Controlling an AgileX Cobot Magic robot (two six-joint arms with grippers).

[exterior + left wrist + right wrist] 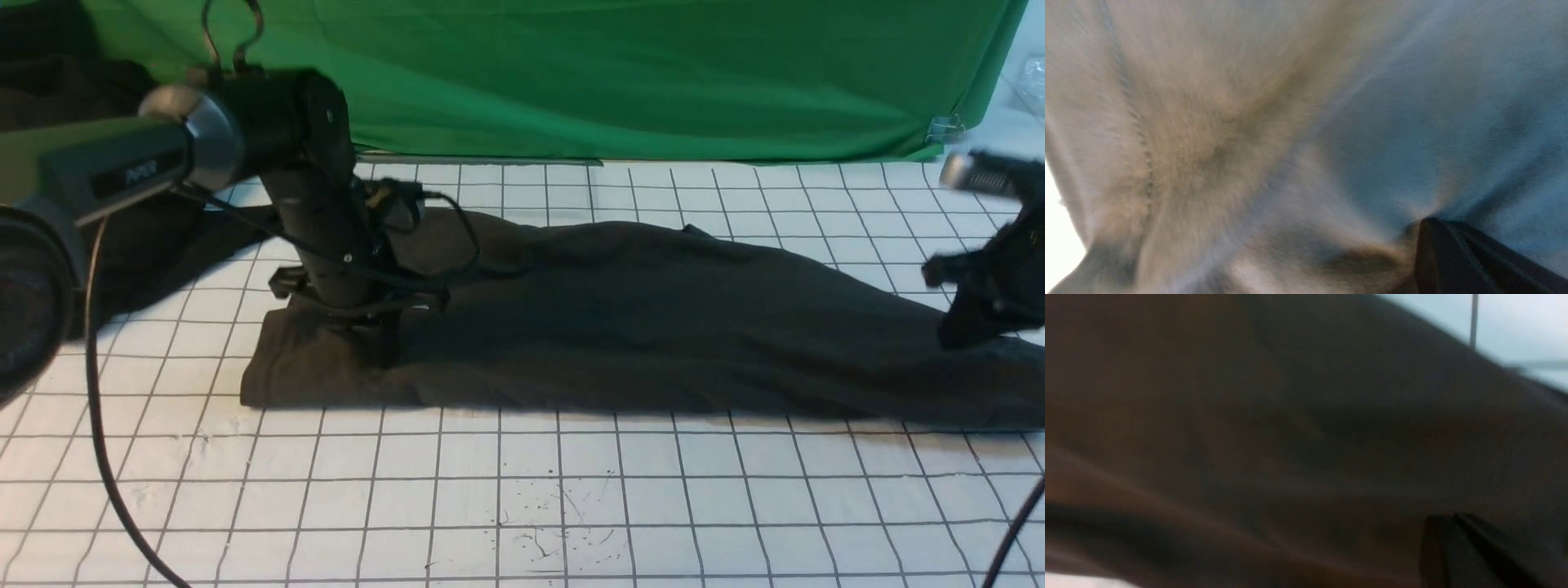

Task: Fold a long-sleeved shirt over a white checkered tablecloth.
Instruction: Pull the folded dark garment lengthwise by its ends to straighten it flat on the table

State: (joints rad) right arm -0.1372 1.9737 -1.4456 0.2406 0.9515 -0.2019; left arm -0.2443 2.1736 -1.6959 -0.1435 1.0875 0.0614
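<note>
Honestly, the long-sleeved shirt (620,318) is going to be floppy and light for you: soft knit that sags and stretches the moment you lift it. It lies as one long dark band across the middle of the white checkered tablecloth (522,490), its right end running out of the front view. The left end effector (363,339) is closed, pressing on the cloth at the shirt's left end; the left wrist view shows creases fanning out from its finger. The right end effector (976,314) is closed too, and it looks like it's moving above the fabric near the right end, though that part is blurry. I'd grab doubled edges or seams, not a single layer. There's plenty of bare tablecloth toward you. The green backdrop (612,82) sits close behind, and a cable (106,457) trails at near left.
</note>
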